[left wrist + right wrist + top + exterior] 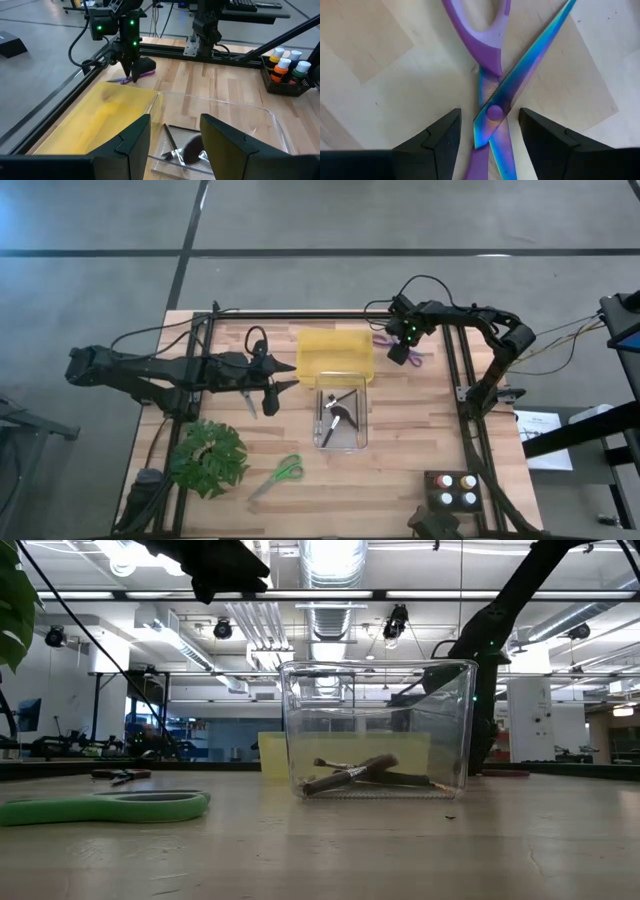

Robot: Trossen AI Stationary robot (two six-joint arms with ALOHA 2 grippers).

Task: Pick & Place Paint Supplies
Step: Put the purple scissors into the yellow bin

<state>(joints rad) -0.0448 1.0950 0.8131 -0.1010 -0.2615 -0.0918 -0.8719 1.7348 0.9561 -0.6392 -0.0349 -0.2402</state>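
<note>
Right wrist view: the right gripper (489, 131) hangs over the purple scissors (496, 85), fingers apart astride the pivot, ready to clamp; they lie on the worktop (420, 455) at 3 o'clock from the yellow bin (335, 351). Left gripper (175, 145) waits open-fingered beside the clear bin (270, 122).

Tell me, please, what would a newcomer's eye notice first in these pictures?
Probably the purple scissors, lying open on the wood beside the yellow bin, with the right gripper open just above their pivot. Next, the clear box in the table's middle with dark brushes inside, and the left gripper open beside it.
</note>
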